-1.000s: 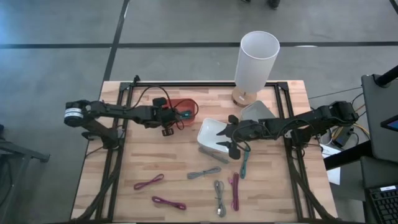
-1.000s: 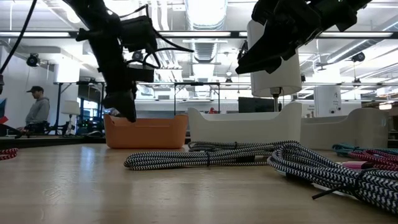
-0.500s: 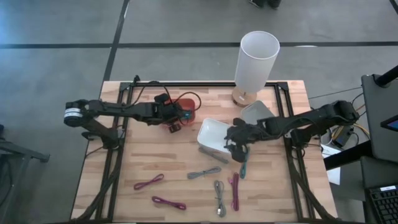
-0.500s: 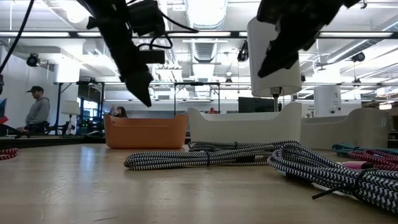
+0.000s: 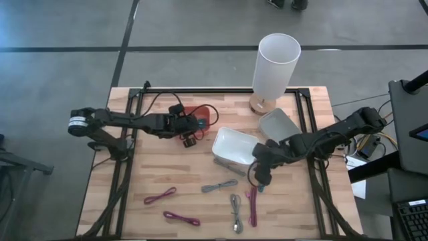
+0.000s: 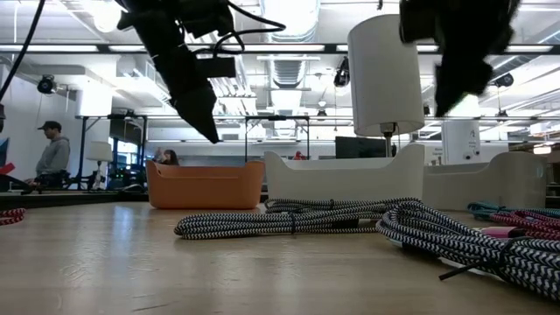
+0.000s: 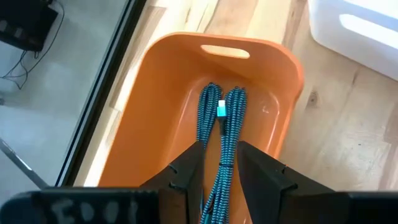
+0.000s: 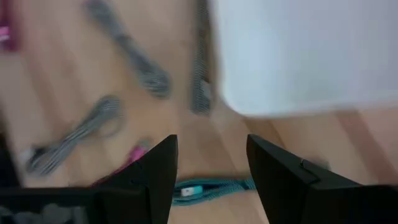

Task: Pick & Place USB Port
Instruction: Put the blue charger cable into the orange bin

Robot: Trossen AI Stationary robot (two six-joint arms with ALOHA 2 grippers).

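My left gripper [image 5: 192, 132] hangs over the orange bin [image 5: 202, 111] at the table's far left and is part open above a teal braided cable [image 7: 222, 134]. The cable's free end, with a pale connector [image 7: 221, 109], lies in the orange bin [image 7: 168, 124]. My right gripper [image 5: 259, 172] is open and hovers just near of the white bin [image 5: 234, 147]. A second teal cable [image 8: 208, 186] lies flat on the wood below it, between the spread fingers and untouched. My left gripper holds nothing between its two fingers, which come from above and point down into the orange bin. The strands lie in the bin below the fingers. Their doubled far end [image 7: 222, 99] is down by the bin's floor.
A white lamp [image 5: 274, 63] and a grey bin [image 5: 277, 124] stand at the far right. Grey striped cables [image 5: 219, 186] [image 5: 235, 204] and pink cables [image 5: 252, 204] [image 5: 160, 195] [image 5: 182, 218] lie along the near half. In the low view a person [image 6: 54, 157] stands far off.
My left gripper moved slightly right and rose over the orange bin. My right gripper left its place over the white bin and moved toward the near and right edges, coming over the teal cable on the table.
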